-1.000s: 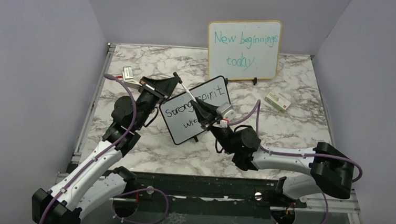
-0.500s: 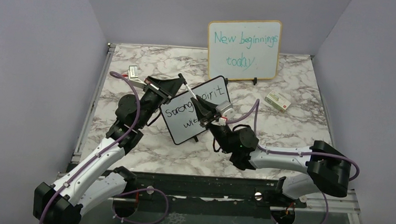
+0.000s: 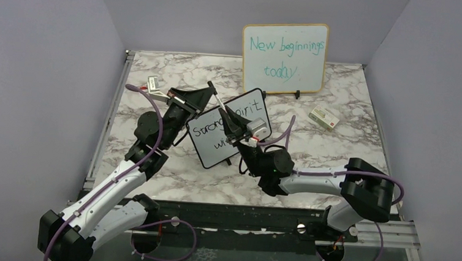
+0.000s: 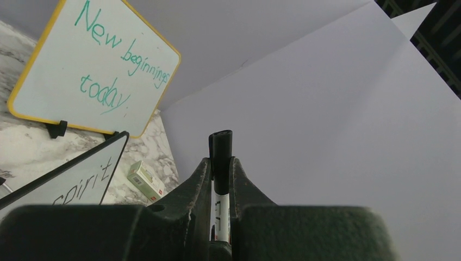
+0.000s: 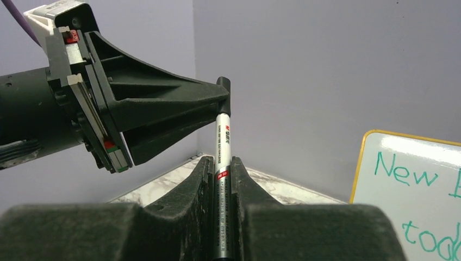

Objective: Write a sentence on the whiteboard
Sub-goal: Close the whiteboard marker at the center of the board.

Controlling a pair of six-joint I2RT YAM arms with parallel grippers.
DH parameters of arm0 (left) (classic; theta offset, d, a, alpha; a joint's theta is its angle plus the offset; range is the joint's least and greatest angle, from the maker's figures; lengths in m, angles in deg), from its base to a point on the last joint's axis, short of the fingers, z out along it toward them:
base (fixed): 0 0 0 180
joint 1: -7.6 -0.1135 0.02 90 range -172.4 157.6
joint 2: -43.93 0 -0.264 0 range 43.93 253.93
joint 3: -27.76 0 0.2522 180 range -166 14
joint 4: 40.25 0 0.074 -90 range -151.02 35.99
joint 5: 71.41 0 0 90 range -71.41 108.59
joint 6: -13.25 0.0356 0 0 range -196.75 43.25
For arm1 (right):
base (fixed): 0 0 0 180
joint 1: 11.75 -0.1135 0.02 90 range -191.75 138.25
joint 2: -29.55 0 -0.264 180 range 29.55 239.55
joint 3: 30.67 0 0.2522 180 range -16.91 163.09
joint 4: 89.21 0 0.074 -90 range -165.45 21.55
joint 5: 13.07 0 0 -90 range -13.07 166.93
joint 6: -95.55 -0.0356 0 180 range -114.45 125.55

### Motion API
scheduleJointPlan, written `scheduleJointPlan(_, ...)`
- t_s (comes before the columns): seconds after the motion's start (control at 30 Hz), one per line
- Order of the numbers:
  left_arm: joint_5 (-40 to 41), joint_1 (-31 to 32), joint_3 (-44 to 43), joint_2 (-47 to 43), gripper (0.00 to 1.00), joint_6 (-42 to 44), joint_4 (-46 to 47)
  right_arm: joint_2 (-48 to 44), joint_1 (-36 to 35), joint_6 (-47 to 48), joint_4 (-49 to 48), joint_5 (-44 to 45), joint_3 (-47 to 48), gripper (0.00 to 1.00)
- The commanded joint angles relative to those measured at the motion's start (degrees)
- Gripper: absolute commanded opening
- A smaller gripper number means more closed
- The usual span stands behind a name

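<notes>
The whiteboard [image 3: 210, 150], small and black-framed, stands tilted mid-table with black handwriting "Strong spirit wit"; its corner also shows in the left wrist view [image 4: 65, 182]. A white marker [image 3: 222, 111] with a black cap is held in the air in front of the board, between both grippers. My left gripper [image 3: 209, 93] is shut on the black cap [image 4: 220, 152]. My right gripper [image 3: 234, 124] is shut on the marker's barrel [image 5: 222, 157], and its view shows the left gripper [image 5: 163, 109] pinching the cap [image 5: 224, 89]. My right gripper hides part of the writing.
A larger wood-framed board [image 3: 284, 57] with teal "New beginnings today" leans at the back wall. A small green and white box [image 3: 323, 118] lies on the marble table [image 3: 337, 156] to the right. Purple walls enclose the sides.
Both grippers have kept hold of the marker. The right arm's elbow and wrist have swung to the left, and the left gripper has shifted a little to the right.
</notes>
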State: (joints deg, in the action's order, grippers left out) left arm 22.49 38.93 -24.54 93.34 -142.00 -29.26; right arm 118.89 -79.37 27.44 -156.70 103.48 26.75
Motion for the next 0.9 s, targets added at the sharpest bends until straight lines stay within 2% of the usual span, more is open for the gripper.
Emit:
scheduleJointPlan(0.0, -5.2, 4.1, 2.3, -0.5, 0.0, 0.4, 1.4, 1.0, 0.6, 0.4, -4.7, 2.2, 3.4, 0.01)
scheduleJointPlan(0.43, -4.3, 7.3, 8.0, -2.1, 0.0, -0.4, 6.3, -1.0, 2.1, -8.8, -9.7, -2.0, 1.5, 0.0)
scheduleJointPlan(0.57, 0.8, 7.4, 8.0, -5.6, 0.0, 2.9, 5.7, -1.5, 2.0, -8.5, -8.2, -2.2, -0.5, 0.0)
scheduleJointPlan(0.73, 6.8, 7.4, 4.5, -8.9, 0.42, 8.3, -0.6, -3.1, 2.0, -6.4, -5.9, -3.1, -3.8, 0.0)
scheduleJointPlan(0.87, 11.4, 7.4, -2.9, -6.6, 0.57, 10.8, -10.5, -3.0, 2.0, -2.8, -5.2, -6.0, -5.4, 0.0)
